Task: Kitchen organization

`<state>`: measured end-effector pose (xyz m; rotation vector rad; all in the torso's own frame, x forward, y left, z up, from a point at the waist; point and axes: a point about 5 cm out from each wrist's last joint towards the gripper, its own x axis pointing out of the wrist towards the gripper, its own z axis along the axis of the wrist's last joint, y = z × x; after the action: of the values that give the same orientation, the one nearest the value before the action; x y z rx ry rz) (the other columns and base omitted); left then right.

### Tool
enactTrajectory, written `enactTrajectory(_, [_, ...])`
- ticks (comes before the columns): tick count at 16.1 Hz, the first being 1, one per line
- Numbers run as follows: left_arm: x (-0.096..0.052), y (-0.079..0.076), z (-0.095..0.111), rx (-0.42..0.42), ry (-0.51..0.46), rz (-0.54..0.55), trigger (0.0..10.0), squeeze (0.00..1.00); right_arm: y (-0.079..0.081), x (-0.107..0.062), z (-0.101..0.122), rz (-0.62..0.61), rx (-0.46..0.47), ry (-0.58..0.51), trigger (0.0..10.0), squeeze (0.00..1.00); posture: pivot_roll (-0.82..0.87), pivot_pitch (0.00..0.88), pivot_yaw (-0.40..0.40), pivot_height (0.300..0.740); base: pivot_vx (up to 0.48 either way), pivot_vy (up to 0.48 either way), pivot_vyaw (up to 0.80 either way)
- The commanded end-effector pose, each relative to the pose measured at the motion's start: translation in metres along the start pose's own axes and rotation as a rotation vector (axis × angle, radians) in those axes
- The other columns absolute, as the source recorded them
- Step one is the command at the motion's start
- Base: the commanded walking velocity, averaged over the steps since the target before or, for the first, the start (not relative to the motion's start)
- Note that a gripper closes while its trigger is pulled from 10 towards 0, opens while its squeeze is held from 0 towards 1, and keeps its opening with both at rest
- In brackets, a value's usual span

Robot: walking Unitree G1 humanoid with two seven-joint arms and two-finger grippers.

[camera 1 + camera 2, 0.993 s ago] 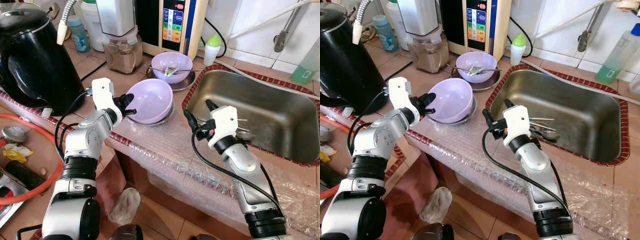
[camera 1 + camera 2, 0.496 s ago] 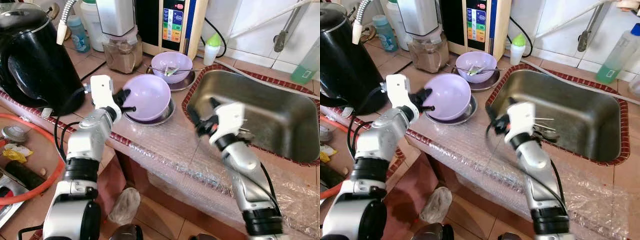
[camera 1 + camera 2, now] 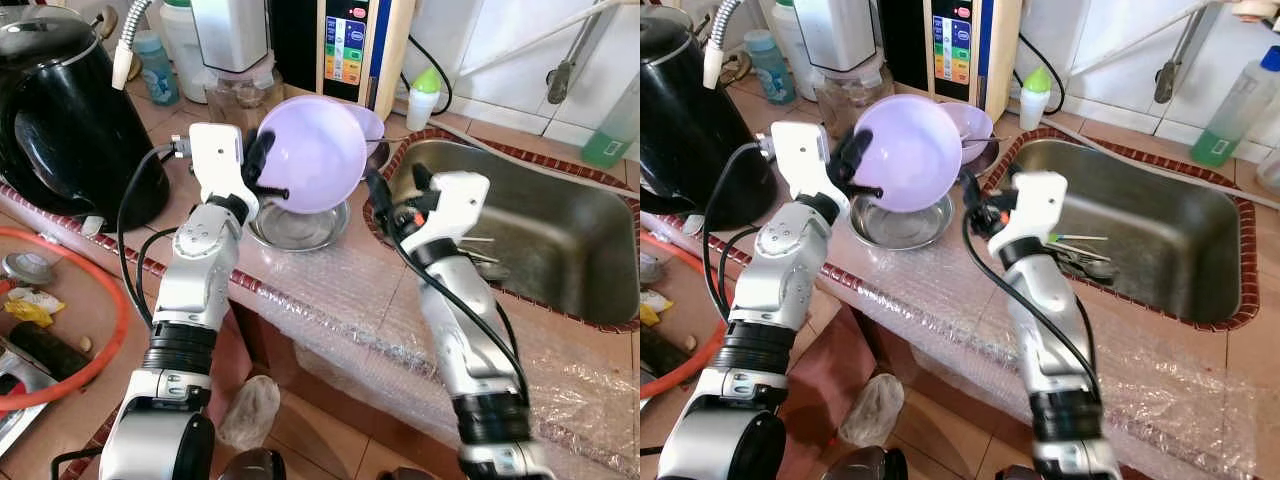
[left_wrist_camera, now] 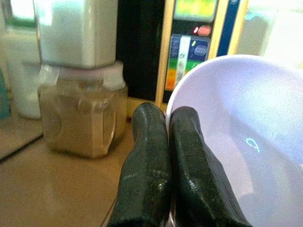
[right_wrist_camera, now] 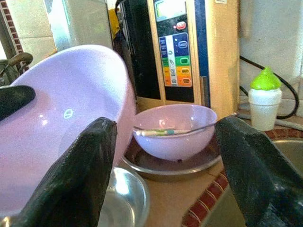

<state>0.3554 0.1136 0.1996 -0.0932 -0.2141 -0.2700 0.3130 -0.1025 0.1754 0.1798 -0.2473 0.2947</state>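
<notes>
The left gripper [image 3: 262,172] pinches the rim of the purple bowl [image 3: 315,152] and holds it tipped up just above the steel dish [image 3: 298,226], while the right gripper [image 3: 393,200] waits open beside that dish; the bowl looks light, stiff and slippery, so its rim seems the best place to hold.

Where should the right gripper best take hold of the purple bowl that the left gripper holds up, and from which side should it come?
Probably the free rim of the purple bowl, on the sink side, opposite the left gripper, which pinches the other edge. The bowl is tilted with its opening toward the right gripper, whose fingers are open, so one finger could go inside and one behind the thin wall.
</notes>
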Motion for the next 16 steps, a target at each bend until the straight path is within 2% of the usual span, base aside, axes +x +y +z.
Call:
enactTrajectory(1, [0.002, -0.006, 0.009, 0.036, -0.050, -0.029, 0.0, 0.00, 0.006, 0.005, 0.001, 0.021, 0.004, -0.004, 10.0, 0.00, -0.01, 0.028, 0.019, 0.740, 0.000, 0.000, 0.00])
enactTrajectory(3, [0.001, -0.016, 0.012, 0.055, -0.094, -0.061, 0.0, 0.00, 0.010, 0.012, 0.000, 0.056, -0.018, 0.010, 10.0, 0.00, -0.01, 0.028, 0.007, 0.740, 0.000, 0.000, 0.00])
enactTrajectory(5, [0.000, -0.019, 0.010, 0.078, -0.096, -0.070, 0.0, 0.00, 0.010, 0.016, 0.001, 0.066, 0.001, 0.005, 10.0, 0.00, -0.01, 0.029, 0.006, 0.740, 0.000, 0.000, 0.00])
enactTrajectory(6, [-0.001, -0.021, 0.012, 0.055, -0.121, -0.080, 0.0, 0.00, 0.010, 0.018, -0.001, 0.069, -0.015, 0.015, 9.6, 0.00, -0.01, 0.031, 0.002, 0.740, 0.000, 0.000, 0.00])
enactTrajectory(7, [-0.002, -0.024, 0.015, 0.049, -0.148, -0.095, 0.0, 0.00, 0.007, 0.022, -0.003, 0.032, -0.004, 0.033, 0.0, 0.00, -0.01, 0.031, -0.001, 0.740, 0.000, 0.000, 0.00])
enactTrajectory(9, [-0.002, -0.025, 0.016, 0.058, -0.157, -0.094, 0.0, 0.00, -0.001, 0.026, -0.005, -0.042, 0.047, 0.056, 0.0, 0.00, -0.01, 0.034, -0.003, 0.740, 0.000, 0.000, 0.00])
enactTrajectory(11, [-0.002, -0.027, 0.017, 0.115, -0.175, -0.110, 0.0, 0.00, -0.012, 0.029, -0.008, -0.127, 0.178, 0.115, 0.0, 0.00, -0.01, 0.042, -0.006, 0.740, 0.000, 0.000, 0.00])
enactTrajectory(12, [-0.002, -0.027, 0.017, 0.136, -0.184, -0.117, 0.0, 0.00, -0.013, 0.030, -0.010, -0.141, 0.210, 0.135, 0.0, 0.00, -0.01, 0.042, -0.006, 0.740, 0.000, 0.000, 0.00])
enactTrajectory(16, [-0.002, -0.034, 0.022, 0.222, -0.239, -0.161, 0.0, 0.00, -0.021, 0.035, -0.007, -0.191, 0.254, 0.165, 0.0, 0.00, -0.02, 0.033, -0.002, 0.740, 0.000, 0.000, 0.00])
